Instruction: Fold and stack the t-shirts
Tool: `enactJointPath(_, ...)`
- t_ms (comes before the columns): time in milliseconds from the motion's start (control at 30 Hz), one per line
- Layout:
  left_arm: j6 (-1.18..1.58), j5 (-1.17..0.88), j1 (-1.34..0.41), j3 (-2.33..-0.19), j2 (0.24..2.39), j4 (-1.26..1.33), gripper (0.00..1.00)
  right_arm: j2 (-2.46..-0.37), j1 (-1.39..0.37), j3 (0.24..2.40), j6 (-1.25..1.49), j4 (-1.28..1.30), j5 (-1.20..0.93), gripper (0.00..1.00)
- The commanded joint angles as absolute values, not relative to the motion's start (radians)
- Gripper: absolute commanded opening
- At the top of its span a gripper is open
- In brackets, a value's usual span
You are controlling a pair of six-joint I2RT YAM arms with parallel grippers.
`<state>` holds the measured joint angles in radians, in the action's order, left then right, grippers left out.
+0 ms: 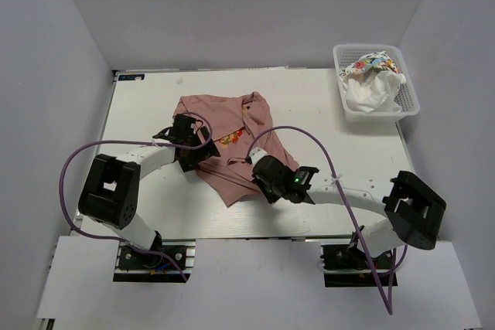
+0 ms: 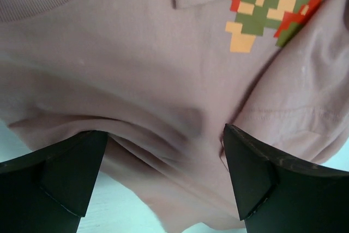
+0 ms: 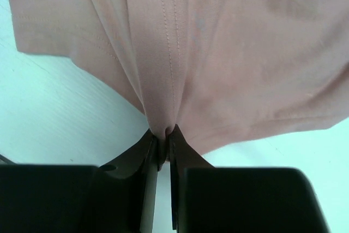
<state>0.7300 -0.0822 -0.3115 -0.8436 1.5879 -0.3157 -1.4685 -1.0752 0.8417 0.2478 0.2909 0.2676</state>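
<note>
The dusty pink t-shirt (image 1: 232,133) lies crumpled on the middle of the table, its colourful chest print (image 2: 275,12) showing. My left gripper (image 2: 163,184) is open over the shirt's left part, its jaws wide apart with folds of pink cloth (image 2: 163,80) lying between them. My right gripper (image 3: 163,135) is shut on a pinched hem of the pink shirt (image 3: 218,53) at its near right edge. White t-shirts, one with multicoloured print (image 1: 373,63), lie bunched in the basket (image 1: 342,94).
The white lattice basket stands at the table's far right corner. Purple cables (image 1: 309,138) loop from both arms over the table. Grey walls close in the back and sides.
</note>
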Motion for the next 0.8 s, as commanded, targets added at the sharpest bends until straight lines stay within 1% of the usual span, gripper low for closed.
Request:
enactJointPath(0, 0.689, 0.182, -0.276, -0.813, 1.687, -0.466, 1.0, -1.399, -1.063, 0.779, 0.25, 0.446, 0.285, 0.07)
enactJointPath(67, 0.689, 0.207, -0.276, -0.827, 1.697, -0.488, 1.0, -1.385, -1.062, 0.753, 0.267, 0.453, 0.281, 0.06)
enactJointPath(367, 0.698, 0.298, -0.276, -0.877, 1.741, -0.548, 1.0, -1.25, -1.039, 0.709, 0.344, 0.492, 0.193, 0.06)
enactJointPath(400, 0.709, 0.313, -0.276, -0.888, 1.753, -0.558, 1.0, -1.246, -1.039, 0.703, 0.351, 0.505, 0.187, 0.07)
enactJointPath(533, 0.718, 0.354, -0.267, -0.907, 1.778, -0.58, 1.0, -1.217, -1.035, 0.673, 0.382, 0.537, 0.144, 0.07)
enactJointPath(733, 0.718, 0.383, -0.258, -0.917, 1.789, -0.589, 1.0, -1.206, -1.035, 0.641, 0.436, 0.589, 0.143, 0.07)
enactJointPath(767, 0.718, 0.399, -0.258, -0.926, 1.789, -0.589, 1.0, -1.203, -1.037, 0.632, 0.44, 0.606, 0.144, 0.09)
